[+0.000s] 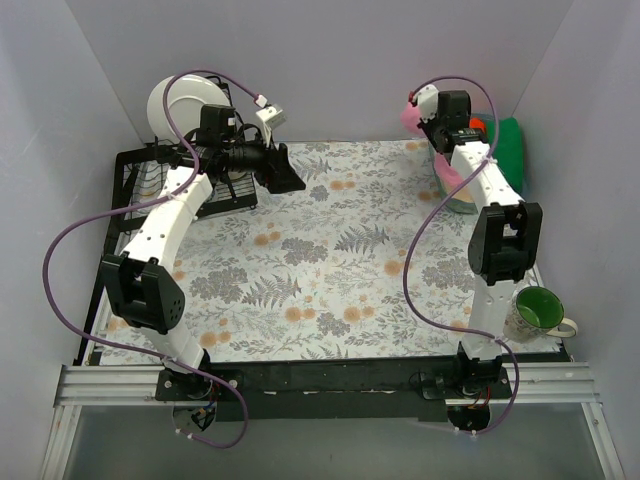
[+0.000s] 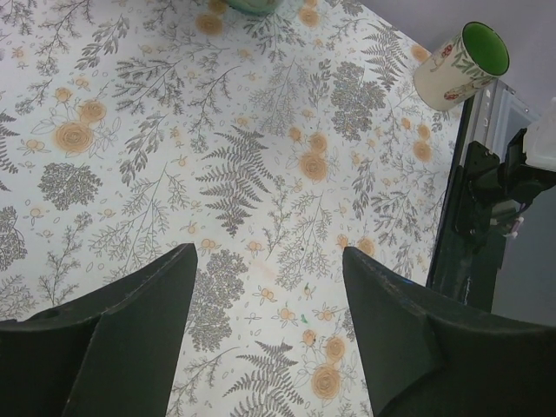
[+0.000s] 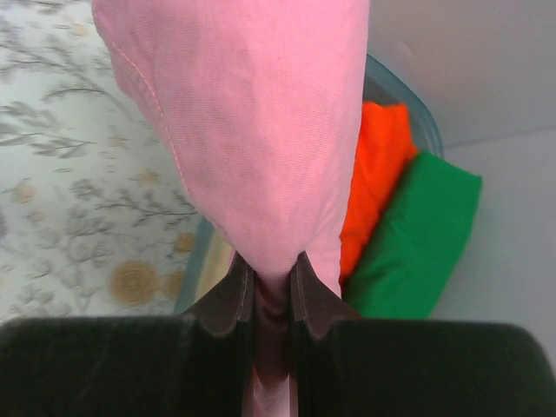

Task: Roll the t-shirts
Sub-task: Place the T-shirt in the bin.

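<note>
The pink shirt [image 3: 261, 130] is bunched in the right gripper [image 3: 272, 287], jaws clamped on its cloth, at the table's far right corner. Just beyond it, an orange shirt [image 3: 378, 174] and a green shirt [image 3: 417, 234] lie side by side in a bin [image 3: 408, 95]. The left gripper [image 2: 269, 295] hovers with jaws apart above the flowered tablecloth [image 1: 320, 270], between pale walls [image 1: 330, 60].

We see plain pale walls [image 1: 330, 60] closing in a table [image 1: 330, 372] covered with fern-and-flower patterned cloth [image 1: 300, 260].
</note>
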Tool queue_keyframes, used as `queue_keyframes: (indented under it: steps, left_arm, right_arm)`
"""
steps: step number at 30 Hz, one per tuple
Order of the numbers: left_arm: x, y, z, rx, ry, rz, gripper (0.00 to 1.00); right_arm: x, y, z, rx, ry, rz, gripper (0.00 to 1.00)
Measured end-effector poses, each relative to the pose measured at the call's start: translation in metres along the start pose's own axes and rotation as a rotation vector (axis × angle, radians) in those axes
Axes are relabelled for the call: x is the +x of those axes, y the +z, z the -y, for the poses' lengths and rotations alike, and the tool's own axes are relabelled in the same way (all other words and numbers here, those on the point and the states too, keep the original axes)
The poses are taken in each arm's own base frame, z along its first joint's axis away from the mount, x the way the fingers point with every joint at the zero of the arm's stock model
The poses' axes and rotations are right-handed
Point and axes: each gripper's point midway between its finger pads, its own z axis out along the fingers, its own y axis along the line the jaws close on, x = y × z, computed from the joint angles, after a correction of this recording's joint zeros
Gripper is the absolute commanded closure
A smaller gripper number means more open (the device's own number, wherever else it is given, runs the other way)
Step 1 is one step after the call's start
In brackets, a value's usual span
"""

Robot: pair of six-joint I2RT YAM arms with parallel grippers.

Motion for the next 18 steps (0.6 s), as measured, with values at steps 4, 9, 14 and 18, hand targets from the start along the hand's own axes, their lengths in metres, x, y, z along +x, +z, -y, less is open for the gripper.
queue_keyframes:
  steps: [4, 9, 14, 18]
  left_arm:
    - [0.001, 0.000, -0.002, -0.007, -0.006, -0.003, 0.31]
    - [0.007, 0.003, -0.009, -0.029, -0.023, -0.020, 0.30]
    - [0.016, 0.009, -0.019, -0.046, -0.045, -0.043, 0.30]
    - [0.024, 0.012, -0.026, -0.058, -0.064, -0.064, 0.29]
  right_arm:
    - [0.022, 0.020, 0.027, 0.135, 0.059, -0.068, 0.99]
    - [0.051, 0.048, 0.034, 0.215, 0.103, -0.148, 0.99]
    - [0.071, 0.069, 0.038, 0.253, 0.123, -0.192, 0.99]
    - [0.075, 0.073, 0.047, 0.285, 0.146, -0.195, 0.99]
